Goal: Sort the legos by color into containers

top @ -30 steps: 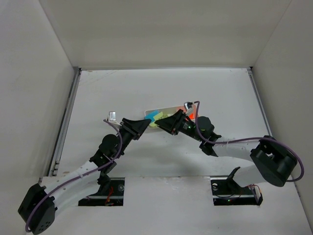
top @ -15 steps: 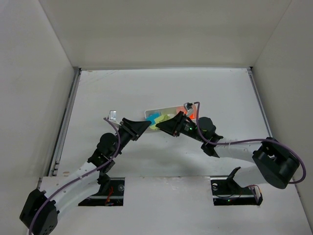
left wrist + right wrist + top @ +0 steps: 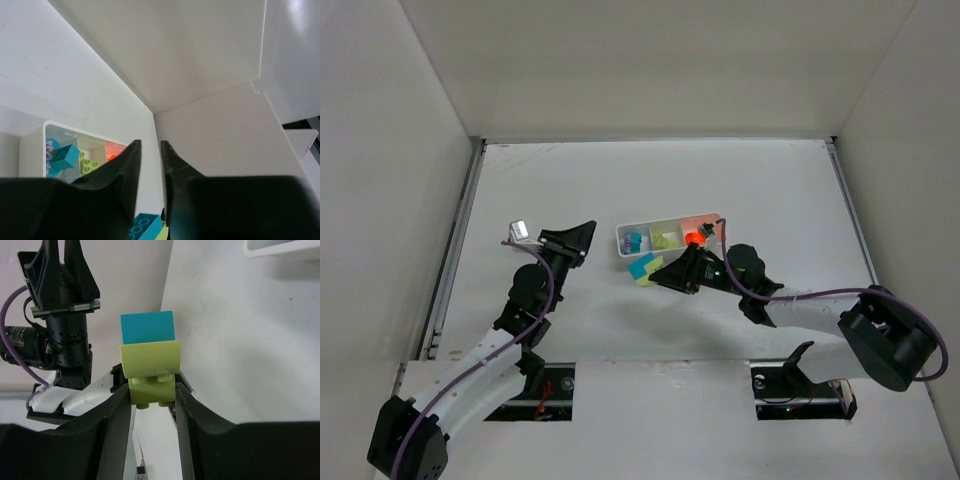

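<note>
Legos first: my right gripper [image 3: 151, 390] is clamped on two yellow-green bricks [image 3: 150, 362] with one teal brick [image 3: 147, 326] joined to them, held just on the near side of the white tray [image 3: 30, 160]. My left gripper [image 3: 150, 145], left of the tray, has its fingers a little apart, with nothing between them. The tray has three compartments. The left holds teal pieces [image 3: 64, 156], the middle green pieces [image 3: 89, 165], and the right one orange brick [image 3: 694, 238]. I can't count the teal and green pieces there.

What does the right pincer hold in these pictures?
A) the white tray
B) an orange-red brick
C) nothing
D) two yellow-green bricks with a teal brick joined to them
D: the right wrist view shows the right pincer gripping two yellow-green bricks with a teal brick attached.
</note>
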### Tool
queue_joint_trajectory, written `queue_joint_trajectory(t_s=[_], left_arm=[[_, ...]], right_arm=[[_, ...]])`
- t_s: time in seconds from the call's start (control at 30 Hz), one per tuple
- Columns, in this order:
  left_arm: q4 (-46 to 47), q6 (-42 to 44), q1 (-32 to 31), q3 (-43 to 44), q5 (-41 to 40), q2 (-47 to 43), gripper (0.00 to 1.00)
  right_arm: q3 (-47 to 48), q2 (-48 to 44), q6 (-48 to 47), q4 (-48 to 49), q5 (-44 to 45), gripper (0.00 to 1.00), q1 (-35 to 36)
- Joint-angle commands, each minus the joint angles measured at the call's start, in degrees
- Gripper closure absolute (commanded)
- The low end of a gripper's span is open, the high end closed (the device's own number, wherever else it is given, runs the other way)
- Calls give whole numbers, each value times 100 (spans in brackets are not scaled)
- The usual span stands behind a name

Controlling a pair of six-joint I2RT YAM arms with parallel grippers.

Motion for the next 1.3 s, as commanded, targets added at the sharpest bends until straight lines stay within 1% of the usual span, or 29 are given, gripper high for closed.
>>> queue_joint_trajectory(t_s=[0.0,0.07,0.17,0.27,0.33,0.43,0.57,0.67,0.77,0.83,0.9,1.1,1.2,1.27], left_arm=[[257,290,-175,336,198,30,77],[-23,537,-201,494,655,66,65],[-683,783,-254,705,1454,136,39],[-843,959,-175,592,2097,127,30],[-694,968,-175,381,2300,101,27],[-89,968,-298,47,2406,74,22],[904,1056,-605,-129,2511,241,16],[1485,1082,-807,-156,2573,504,16],[1846,1048,-939,-182,2521,672,17],[1978,1021,-983,-174,2494,751,26],[2040,960,-1010,-182,2380,751,34],[2023,916,-1124,-147,2327,593,44],[1988,837,-1151,-112,2371,575,44],[1961,819,-1186,-86,2450,628,41]], right_arm=[[106,-242,-141,267,-171,65,-117],[150,-268,-158,249,-206,64,-161],[194,-312,-193,188,-329,64,-232],[202,-356,-141,223,-548,64,-363],[255,-417,-53,232,-750,64,-451],[360,-532,131,223,-952,64,-522],[527,-567,439,231,-1120,64,-513],[650,-567,589,197,-1076,64,-496],[712,-523,659,179,-980,64,-390],[747,-479,712,223,-953,64,-311],[800,-418,712,232,-909,64,-215],[844,-216,747,249,-918,64,-100],[870,-181,782,311,-918,64,-100],[914,-137,791,328,-935,64,-100]])
